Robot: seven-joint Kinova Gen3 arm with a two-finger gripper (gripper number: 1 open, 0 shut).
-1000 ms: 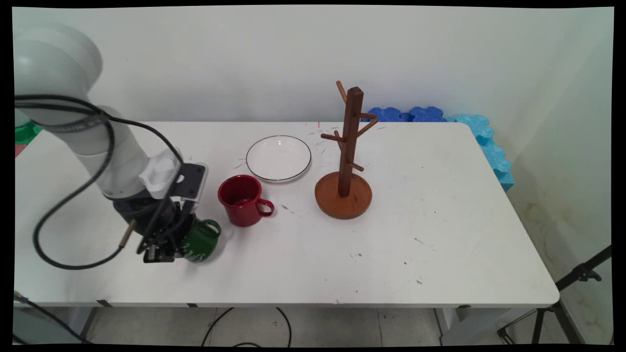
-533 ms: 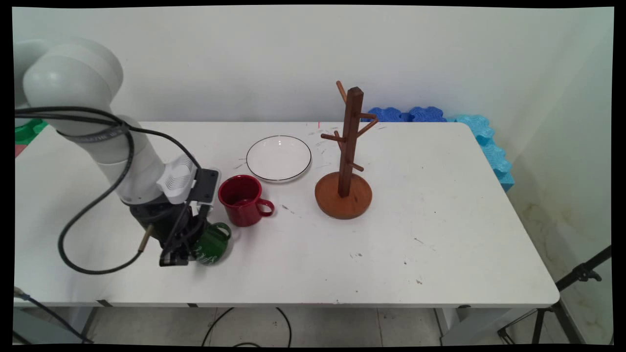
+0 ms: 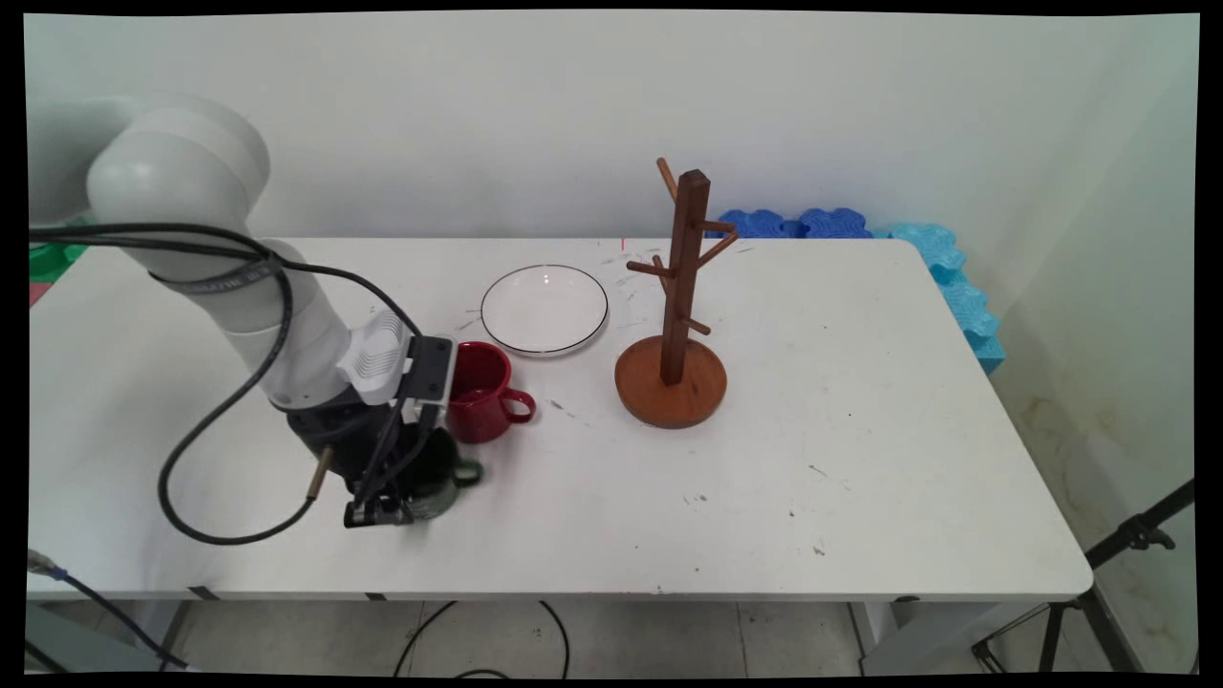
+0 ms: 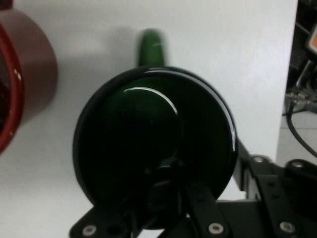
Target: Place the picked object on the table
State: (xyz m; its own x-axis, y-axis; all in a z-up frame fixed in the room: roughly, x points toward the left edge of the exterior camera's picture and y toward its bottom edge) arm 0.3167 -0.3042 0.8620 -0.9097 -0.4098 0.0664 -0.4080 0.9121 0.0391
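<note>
Since a second ago the arm has carried the green mug point(image 3: 441, 478) to the right along the near part of the table point(image 3: 860, 459), and the mug is now just in front of the red mug point(image 3: 481, 390) instead of well to its left.

The gripper point(image 3: 380, 513) is opening to release the green mug: in the hand view one finger point(image 4: 163, 191) reaches down inside the dark cup while the other point(image 4: 245, 171) lies against the outside of its wall, so the rim is between them. The mug point(image 4: 153, 148) fills most of that view, mouth toward the camera, with its green handle point(image 4: 151, 47) pointing away from the hand. In the main view the handle sticks out to the right. Whether the mug's base touches the table or hangs just above it cannot be told.

The red mug point(image 4: 20, 89) stands upright just behind the green one, near but apart from it, its handle to the right. Behind the red mug lies a white plate point(image 3: 545, 310) with a dark rim. To the right of both stands a wooden mug tree point(image 3: 676, 315) on a round base, its pegs bare. Blue foam pieces point(image 3: 941, 263) lie along the table's far right corner.
</note>
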